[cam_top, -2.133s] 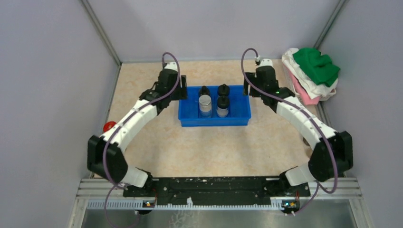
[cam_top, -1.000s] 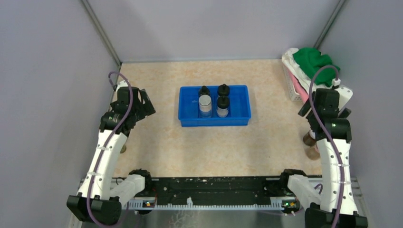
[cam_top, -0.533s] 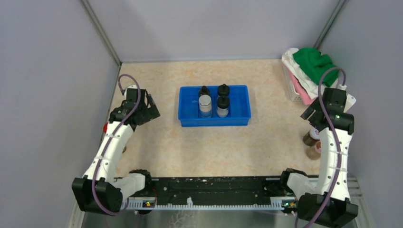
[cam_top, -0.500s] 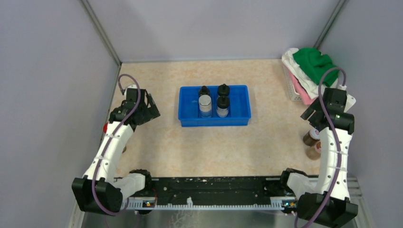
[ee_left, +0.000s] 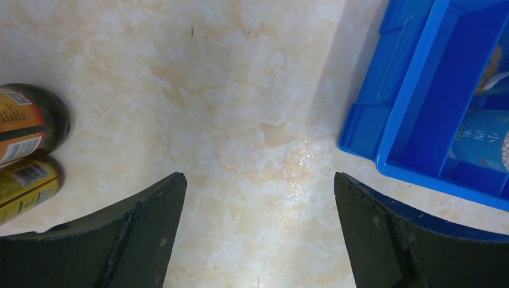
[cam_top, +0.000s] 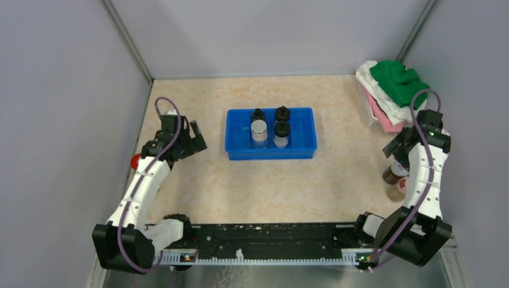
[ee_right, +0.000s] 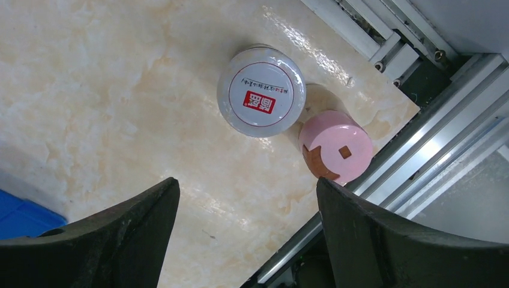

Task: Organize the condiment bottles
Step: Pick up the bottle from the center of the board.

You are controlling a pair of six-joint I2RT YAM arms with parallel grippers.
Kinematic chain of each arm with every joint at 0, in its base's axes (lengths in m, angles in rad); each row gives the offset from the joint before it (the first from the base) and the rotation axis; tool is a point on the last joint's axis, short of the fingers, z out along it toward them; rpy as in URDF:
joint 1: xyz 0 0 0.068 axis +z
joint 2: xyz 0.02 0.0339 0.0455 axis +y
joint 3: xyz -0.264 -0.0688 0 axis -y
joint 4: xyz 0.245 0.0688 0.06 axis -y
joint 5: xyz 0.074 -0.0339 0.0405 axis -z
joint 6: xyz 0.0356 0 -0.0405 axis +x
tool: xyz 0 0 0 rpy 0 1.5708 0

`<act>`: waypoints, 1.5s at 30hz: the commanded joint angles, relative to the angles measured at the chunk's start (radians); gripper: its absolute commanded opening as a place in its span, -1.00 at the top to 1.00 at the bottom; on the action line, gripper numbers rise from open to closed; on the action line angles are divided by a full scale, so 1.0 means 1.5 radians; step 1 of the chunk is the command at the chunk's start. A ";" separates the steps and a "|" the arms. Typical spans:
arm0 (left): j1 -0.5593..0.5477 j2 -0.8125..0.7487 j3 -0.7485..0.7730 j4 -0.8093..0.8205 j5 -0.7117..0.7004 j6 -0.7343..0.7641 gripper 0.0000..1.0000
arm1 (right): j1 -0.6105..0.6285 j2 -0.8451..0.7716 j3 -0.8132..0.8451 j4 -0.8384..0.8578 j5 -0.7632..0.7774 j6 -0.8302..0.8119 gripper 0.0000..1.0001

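Across the middle of the surface (cam_top: 270, 186), the blue tray (cam_top: 240, 153) holds four condiment bottles (cam_top: 259, 131), standing in two pairs. Two seconds ago both arms flanked the tray's short ends; since then they have swung outward to either side. Our right end effector (ee_right: 246, 192) now hangs wide open and empty over a white-lidded jar (ee_right: 262, 100) and a pink-capped bottle (ee_right: 336, 146). These two stand just beside each other near the right front edge of the surface. Our left end effector (ee_left: 258, 186) is spread fully and holds nothing, just left of the tray. A dark jar (ee_left: 33, 120) and a yellow-labelled bottle (ee_left: 24, 189) sit at the far left of its view, well apart from its fingers. We judge that the next picks are beginning: four bottles are in, and at least four wait outside. The right side looks closer to a grasp, though it must first descend and centre on one lid.
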 commanded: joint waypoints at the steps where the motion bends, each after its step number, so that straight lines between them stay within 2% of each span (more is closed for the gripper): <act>1: 0.002 -0.026 -0.004 0.048 0.019 0.014 -0.98 | -0.025 0.029 0.002 0.032 -0.013 0.005 -0.65; 11: 0.002 -0.034 0.027 0.033 0.029 0.024 -0.95 | -0.046 0.023 -0.092 0.098 -0.018 0.001 -0.57; 23: 0.001 -0.060 0.025 0.026 0.020 0.039 -0.90 | -0.048 0.037 -0.030 0.067 0.043 0.024 -0.65; 31: 0.000 -0.069 0.040 0.026 0.033 0.050 -0.90 | -0.047 0.067 -0.003 0.082 0.072 0.025 -0.58; 45: -0.017 -0.050 0.044 0.039 0.031 0.058 -0.91 | -0.047 0.092 -0.067 0.175 0.061 0.010 -0.66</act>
